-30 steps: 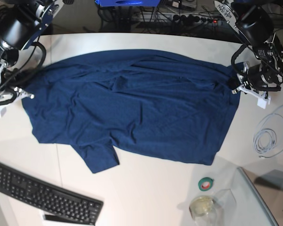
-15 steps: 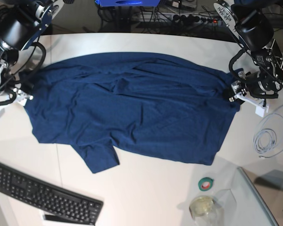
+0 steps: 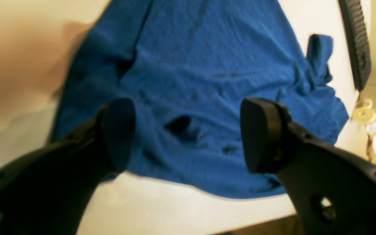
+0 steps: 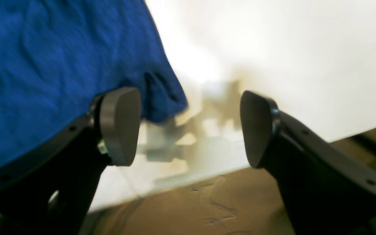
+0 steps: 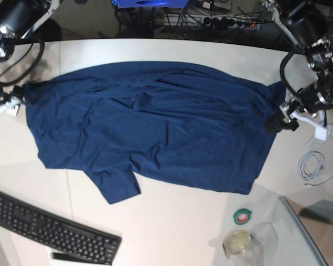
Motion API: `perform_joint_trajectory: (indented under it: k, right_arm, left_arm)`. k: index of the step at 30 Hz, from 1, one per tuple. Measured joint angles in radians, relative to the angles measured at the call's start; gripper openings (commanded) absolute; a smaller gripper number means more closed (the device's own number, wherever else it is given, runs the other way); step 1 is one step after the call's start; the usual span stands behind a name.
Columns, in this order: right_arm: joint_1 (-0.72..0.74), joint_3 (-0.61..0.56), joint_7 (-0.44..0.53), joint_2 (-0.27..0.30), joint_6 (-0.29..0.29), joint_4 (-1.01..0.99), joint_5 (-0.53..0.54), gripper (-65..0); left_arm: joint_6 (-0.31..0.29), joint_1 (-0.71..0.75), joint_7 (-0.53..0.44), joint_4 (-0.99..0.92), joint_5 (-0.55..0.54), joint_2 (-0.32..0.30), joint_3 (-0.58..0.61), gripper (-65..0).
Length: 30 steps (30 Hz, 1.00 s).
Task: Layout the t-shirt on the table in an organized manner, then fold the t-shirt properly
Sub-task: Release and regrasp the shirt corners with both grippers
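Navy t-shirt [image 5: 155,124] spread on white table [image 5: 177,221].

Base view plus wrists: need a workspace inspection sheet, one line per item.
Surface: white table, thin dark seam near the front left.
Job's things: t-shirt spread out, wrinkled, one sleeve pointing toward the front edge; unfolded.
Clutter: keyboard, tape roll, clear jar.
Grippers: left tool open over the shirt's edge; right tool open at the opposite edge; neither holds fabric.
Cables: white coil on the table beside the left arm.
Surroundings: power strip, wires behind the table.
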Motion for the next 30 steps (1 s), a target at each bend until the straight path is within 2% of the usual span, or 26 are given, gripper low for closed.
perform_joint_trajectory:
  k: [2, 4, 6, 8, 11, 13, 19, 27, 30]
  right_arm:
    - [-0.038, 0.011, 0.024, -0.024, 0.071, 0.049, 0.013, -20.3]
    - [-0.088, 0.023, 0.092, -0.059, 0.134, 0.09, 0.07, -20.3]
    - [-0.141, 0.029, 0.165, -0.092, 0.158, 0.112, 0.082, -20.4]
    - [-0.184, 0.026, 0.227, -0.109, 0.172, 0.112, 0.089, -20.4]
    - [-0.203, 0.026, 0.246, -0.114, 0.172, 0.1, 0.085, -20.4]
    - [-0.196, 0.026, 0.261, -0.109, 0.172, 0.081, 0.086, -20.4]
    - [-0.198, 0.03, 0.259, -0.107, 0.172, 0.068, 0.088, -20.4]
    - [-0.2, 0.034, 0.259, -0.103, 0.172, 0.067, 0.089, -20.4]
    - [-0.2, 0.034, 0.259, -0.101, 0.172, 0.067, 0.088, -20.4]
  left_arm:
    - [-0.003, 0.08, -0.021, 0.04, -0.044, 0.0, 0.0, -17.1]
    - [-0.002, 0.169, -0.08, 0.059, -0.035, 0.01, 0.001, -17.1]
    - [-0.011, 0.258, -0.18, 0.061, -0.029, 0.017, 0.013, -17.1]
    - [-0.061, 0.326, -0.292, 0.056, -0.024, 0.016, 0.021, -17.1]
    - [-0.16, 0.378, -0.421, 0.052, -0.027, 0.007, 0.077, -17.1]
    - [-0.19, 0.375, -0.494, 0.026, -0.036, 0.008, 0.104, -17.1]
    - [-0.217, 0.324, -0.587, -0.15, 0.118, 0.008, 0.103, -17.3]
    - [-0.253, 0.273, -0.736, -0.315, 0.085, 0.004, 0.097, -17.3]
    - [-0.265, 0.246, -0.748, -0.361, 0.074, -0.004, 0.097, -17.3]
